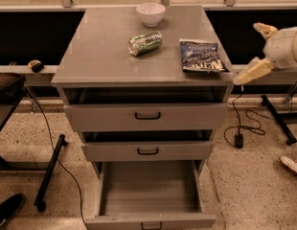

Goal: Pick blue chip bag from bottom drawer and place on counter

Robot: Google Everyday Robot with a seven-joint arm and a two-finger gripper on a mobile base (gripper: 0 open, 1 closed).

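Observation:
The blue chip bag (202,56) lies flat on the counter (105,51), near its right front corner. My gripper (258,51) hangs in the air to the right of the counter, just past its edge and clear of the bag. Its two cream fingers (252,71) are spread apart with nothing between them. The bottom drawer (148,188) is pulled fully out and its grey floor is bare. The two drawers above it are each pulled out a little.
A crushed green-silver can (145,42) and a white bowl (150,13) sit on the counter behind the bag. A black stand (49,169) and cable are on the floor at the left. A cable and plug (238,140) lie at the right.

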